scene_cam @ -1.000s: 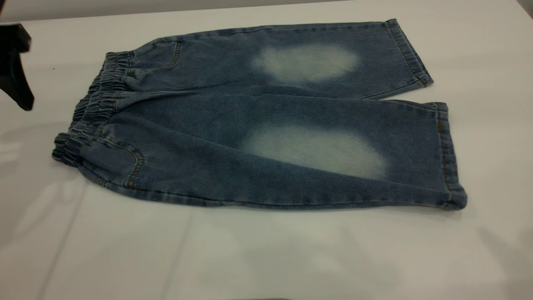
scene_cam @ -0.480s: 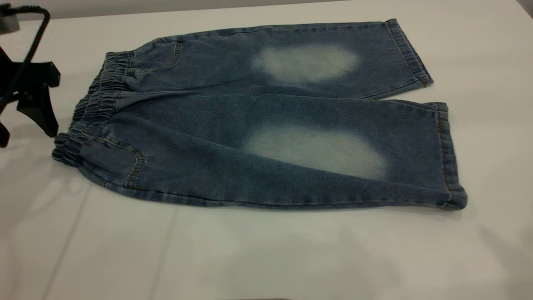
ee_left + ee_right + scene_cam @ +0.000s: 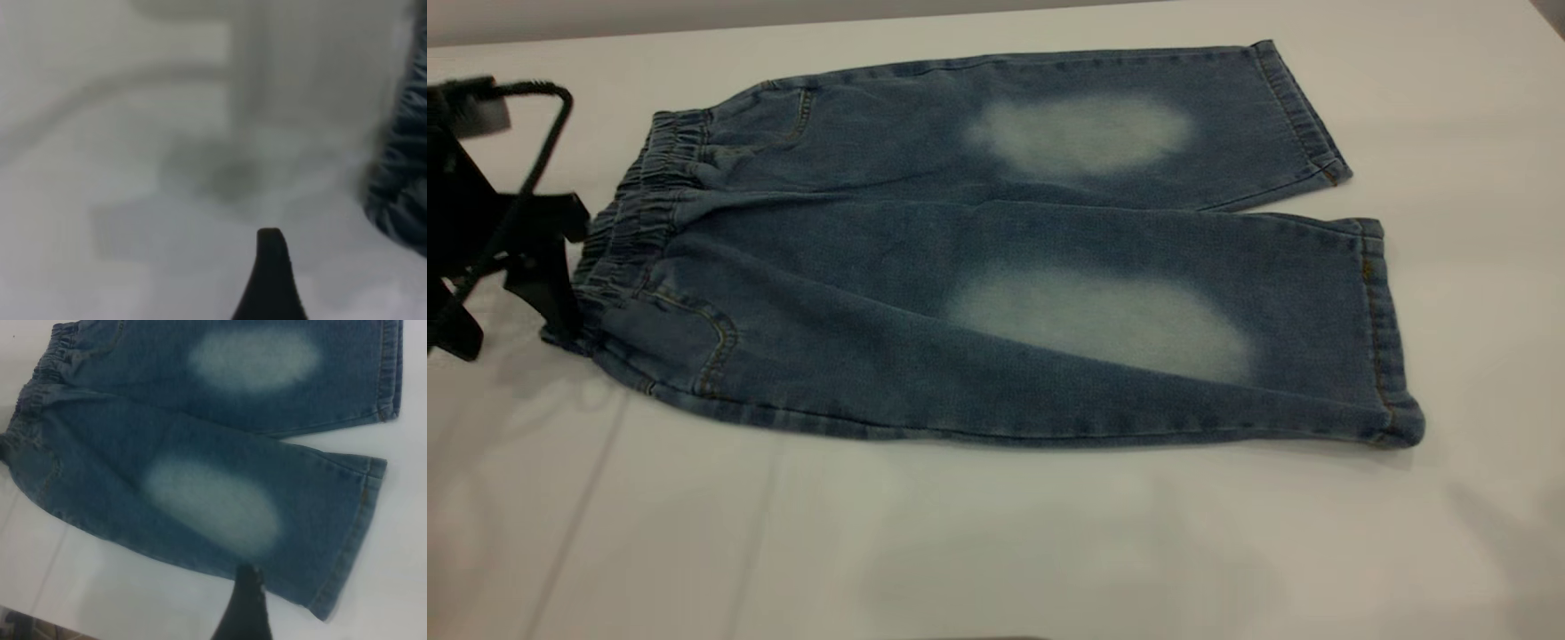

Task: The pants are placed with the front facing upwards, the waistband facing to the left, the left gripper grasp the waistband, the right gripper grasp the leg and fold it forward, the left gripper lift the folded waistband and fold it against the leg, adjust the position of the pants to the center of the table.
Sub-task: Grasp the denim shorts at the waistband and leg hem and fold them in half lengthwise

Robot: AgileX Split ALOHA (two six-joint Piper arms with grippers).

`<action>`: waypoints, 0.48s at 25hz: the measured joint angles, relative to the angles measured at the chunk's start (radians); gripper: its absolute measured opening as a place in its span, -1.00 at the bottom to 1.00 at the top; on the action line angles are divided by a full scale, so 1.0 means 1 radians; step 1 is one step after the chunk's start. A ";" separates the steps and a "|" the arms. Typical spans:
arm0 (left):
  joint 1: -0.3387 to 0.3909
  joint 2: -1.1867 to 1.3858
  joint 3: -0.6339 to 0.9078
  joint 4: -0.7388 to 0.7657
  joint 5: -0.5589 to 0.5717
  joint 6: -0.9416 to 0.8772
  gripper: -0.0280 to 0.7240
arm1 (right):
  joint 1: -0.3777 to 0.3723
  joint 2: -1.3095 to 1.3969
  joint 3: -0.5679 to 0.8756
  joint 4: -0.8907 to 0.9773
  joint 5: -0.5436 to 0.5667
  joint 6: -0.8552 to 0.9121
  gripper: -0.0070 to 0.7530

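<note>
Blue denim pants (image 3: 996,258) lie flat on the white table (image 3: 996,533), front up, with pale patches on both knees. The elastic waistband (image 3: 636,209) points left and the leg hems (image 3: 1378,329) point right. My left gripper (image 3: 511,333) stands open at the waistband's near corner, one finger (image 3: 551,289) against the cloth and the other out on the table. The left wrist view shows one finger (image 3: 270,273) over bare table, with the waistband (image 3: 400,180) off to one side. My right gripper (image 3: 244,600) hangs above the near leg's hem (image 3: 347,540), apart from the pants (image 3: 200,447).
The table's far edge (image 3: 783,22) runs just behind the pants. Bare white tabletop (image 3: 1476,222) lies in front of the pants and to the right of the hems. A black cable (image 3: 547,133) loops over the left arm.
My left gripper has moved right and down from the table's left edge to the waistband's near corner. The pants have not moved.
</note>
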State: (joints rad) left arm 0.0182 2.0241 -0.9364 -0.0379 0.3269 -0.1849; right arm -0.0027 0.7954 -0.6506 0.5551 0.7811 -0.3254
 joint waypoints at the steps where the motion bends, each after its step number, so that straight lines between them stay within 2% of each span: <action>1: 0.000 0.008 0.000 0.000 -0.008 0.000 0.42 | 0.000 0.000 0.000 0.000 0.000 0.000 0.46; 8: 0.000 0.022 -0.001 0.000 -0.026 0.000 0.34 | 0.000 0.000 0.000 0.000 0.000 -0.002 0.46; 12: -0.003 0.032 -0.002 -0.006 -0.049 0.000 0.07 | 0.000 0.000 0.000 0.000 0.001 -0.002 0.46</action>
State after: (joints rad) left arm 0.0154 2.0561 -0.9386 -0.0439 0.2779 -0.1849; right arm -0.0027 0.7954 -0.6506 0.5551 0.7822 -0.3272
